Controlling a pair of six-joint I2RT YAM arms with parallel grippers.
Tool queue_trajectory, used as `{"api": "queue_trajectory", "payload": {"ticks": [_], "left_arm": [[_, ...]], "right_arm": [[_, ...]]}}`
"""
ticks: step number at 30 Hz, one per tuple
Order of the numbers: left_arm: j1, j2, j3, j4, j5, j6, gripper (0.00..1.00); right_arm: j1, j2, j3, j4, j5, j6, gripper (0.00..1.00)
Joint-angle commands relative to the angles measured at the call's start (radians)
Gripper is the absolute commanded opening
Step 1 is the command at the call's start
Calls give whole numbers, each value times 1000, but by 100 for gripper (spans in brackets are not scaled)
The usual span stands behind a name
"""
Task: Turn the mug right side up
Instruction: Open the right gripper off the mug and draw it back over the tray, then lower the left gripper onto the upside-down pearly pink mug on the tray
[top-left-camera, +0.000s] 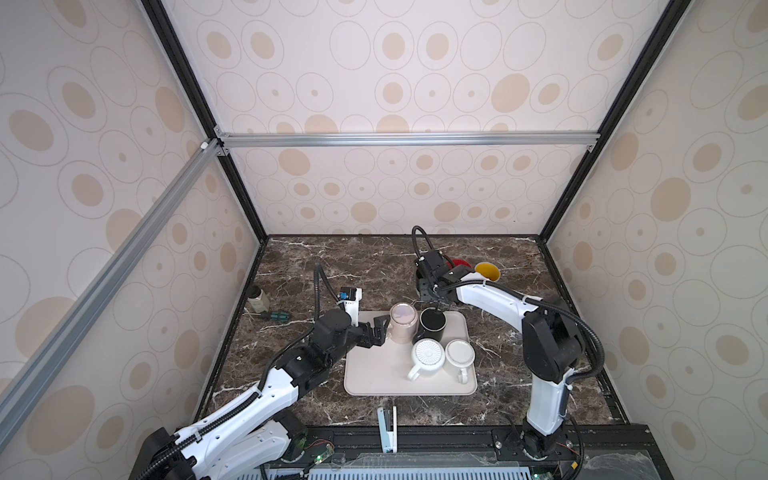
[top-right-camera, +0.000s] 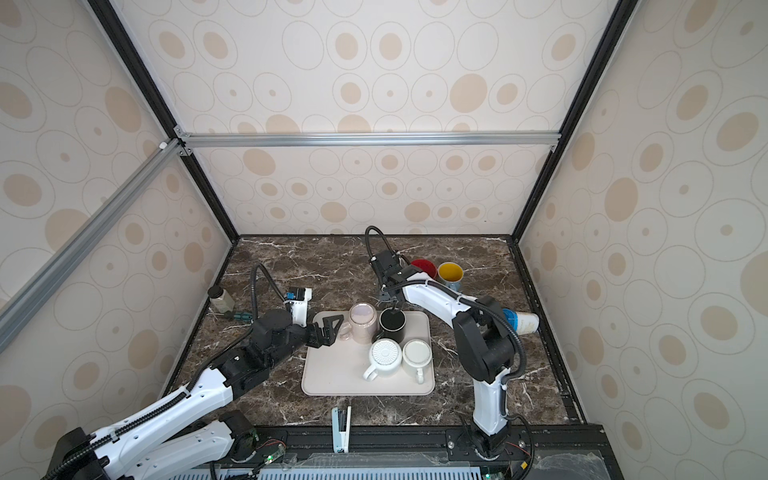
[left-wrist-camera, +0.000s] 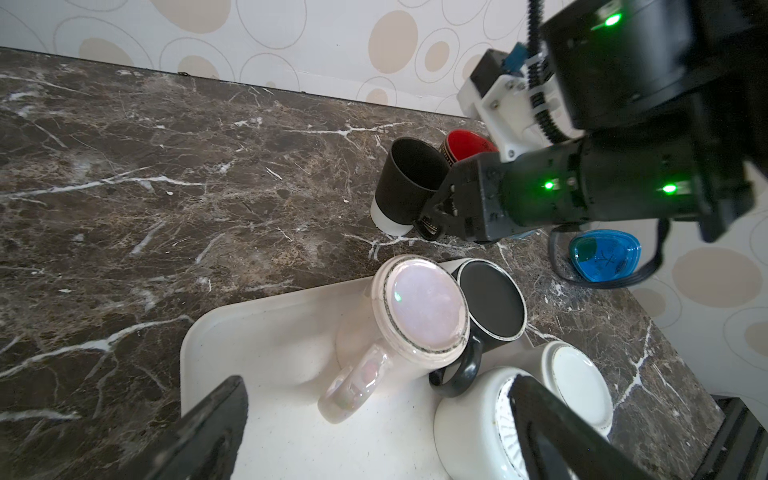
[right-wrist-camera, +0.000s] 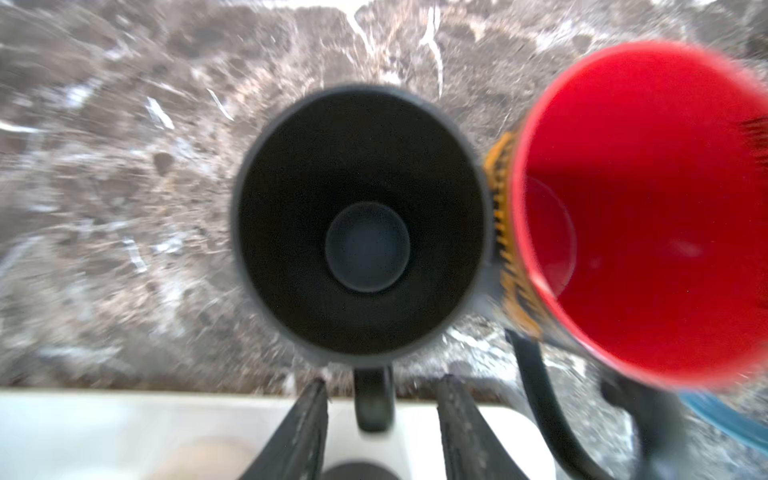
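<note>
Left claw (top-left-camera: 378, 328): spread wide and empty, low over the pale rounded plastic tray (top-left-camera: 374, 376), just beside the handle of the pearly pink ceramic mug (top-left-camera: 403, 322).
Tray: lies on the dark marbled worktop (top-left-camera: 291, 270) and carries four mugs packed close together.
Front row: white ribbed mug (top-left-camera: 428, 353) and plain white mug (top-left-camera: 459, 353), both base-up.
Back row: the pearly pink ceramic mug, base-up, touches a glossy black mug (top-left-camera: 432, 321), which is also base-up.
Handling (judged): stiff glazed ceramic, fairly heavy, slick and easily chipped. The pink handle loop facing the left claw looks the surest hold, since neighbouring mugs crowd its wall.
Right claw (right-wrist-camera: 380, 386): jaws parted either side of a mug handle, not pinching it.
Beyond the tray: matt black tapered mug with a white foot (left-wrist-camera: 407, 178) stands mouth-up on the worktop, so that one looks finished.
Farthest: red-lined mug (left-wrist-camera: 467, 143) and yellow-lined mug (top-right-camera: 451, 272), both mouth-up.
</note>
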Motion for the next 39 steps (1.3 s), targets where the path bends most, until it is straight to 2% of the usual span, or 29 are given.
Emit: {"api": "queue_trajectory", "payload": {"ticks": [1,6,10,13,17,27,31,39], "left_arm": [[9,-6,16,-24,-38,35,98],[6,30,62,-147,-17,46,97],[5,43,91,-274,11,59,97],[4,49,103,-313,23,94,96],[3,76,105,-275,74,129,96],[4,210,130,-176,245,190,95],[3,258,157,-168,239,186,95],[5,382,234,-137,159,191,95]], "right_arm": [[11,-128,-28,-18,2,-16,46],[71,-318,-120,-45,4,-147,46],[202,-435,-203,-123,130,-251,48],[253,-507,-214,-223,126,-219,48],[264,-578,-255,-236,64,-190,48],[263,-575,-256,-209,15,-189,46],[263,-560,-250,-219,6,-168,46],[265,-564,-279,-198,4,-150,46]]}}
